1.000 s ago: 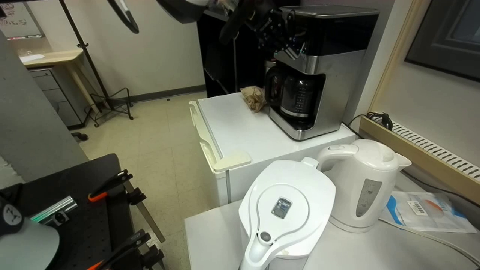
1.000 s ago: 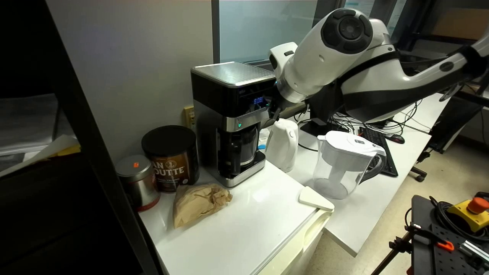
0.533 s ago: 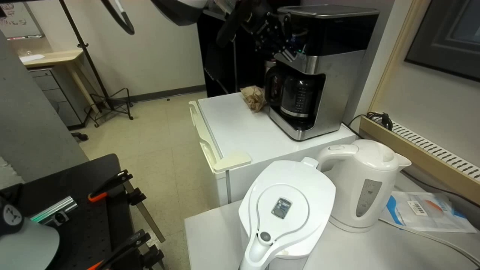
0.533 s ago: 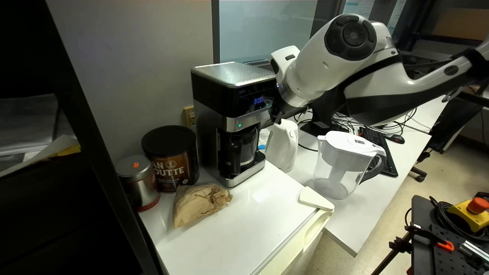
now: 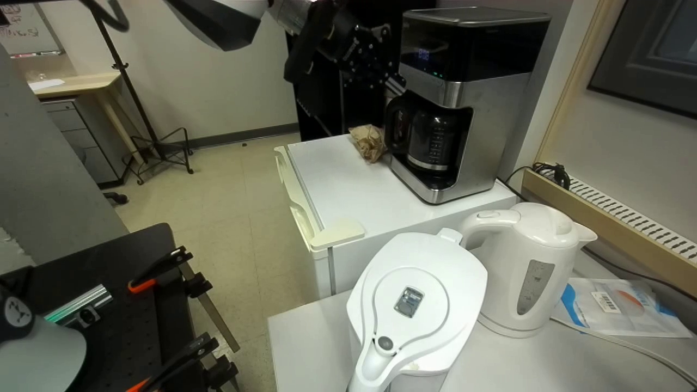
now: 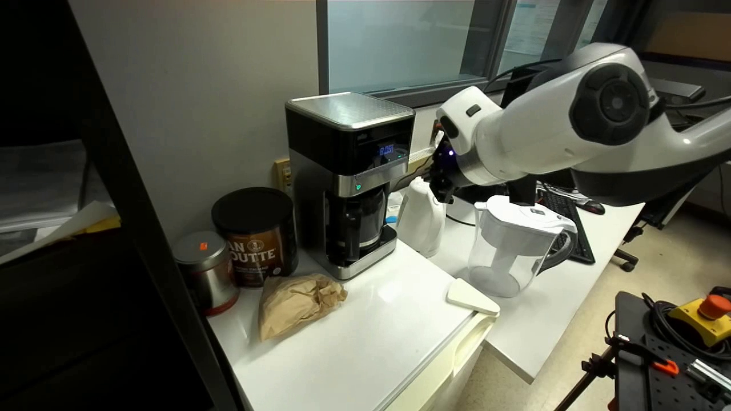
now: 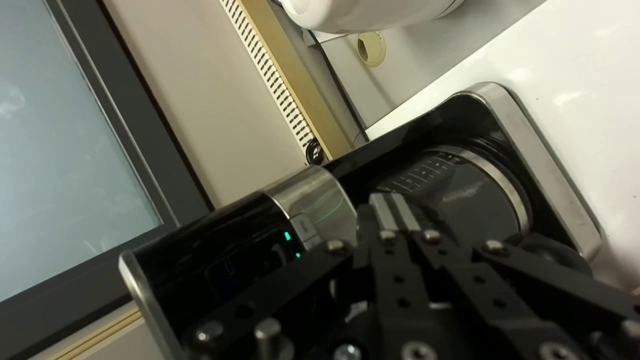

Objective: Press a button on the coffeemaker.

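White tabletop near the wall bears the coffeemaker; the end effector, closed on nothing, hangs apart from its front. With the green light on, the press is likely done; next, back clear.

a lab or office, hard to say which, with a coffee corner. the robot arm, red stop button on a yellow box and perforated black tabletop speak for a lab; the whiteboard, keyboard and mouse for an office; the coffeemaker, kettle and water-filter jug make the corner.
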